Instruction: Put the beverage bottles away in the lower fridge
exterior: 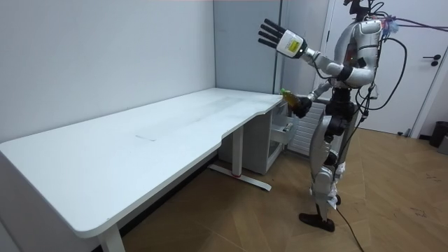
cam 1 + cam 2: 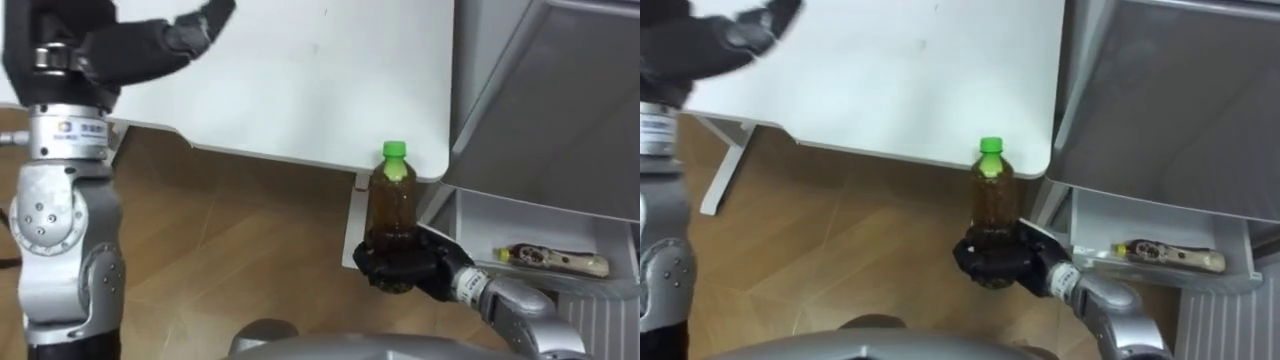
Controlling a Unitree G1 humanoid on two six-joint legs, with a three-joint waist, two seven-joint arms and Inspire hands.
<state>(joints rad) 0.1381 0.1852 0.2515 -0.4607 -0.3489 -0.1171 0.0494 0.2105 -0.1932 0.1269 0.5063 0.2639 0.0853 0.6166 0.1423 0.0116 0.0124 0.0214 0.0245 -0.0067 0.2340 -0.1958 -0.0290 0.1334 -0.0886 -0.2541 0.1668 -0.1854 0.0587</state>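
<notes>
A brown drink bottle (image 2: 392,195) with a green cap stands upright in my right hand (image 2: 400,265), whose fingers are curled round its base. I hold it just off the near corner of the white desk (image 2: 300,70), above the wooden floor. To its right is the grey fridge (image 2: 560,100), with an open white door shelf (image 2: 500,222) low beside the bottle. My left hand (image 2: 130,45) is raised high over the desk with its fingers spread. In the room view I stand at the desk's far end, bottle (image 1: 287,94) in front of my waist.
A second drink bottle lies in the white door shelf. The desk's white leg (image 2: 725,165) stands on the wooden floor at my left. A white door (image 1: 420,77) is behind me in the room view.
</notes>
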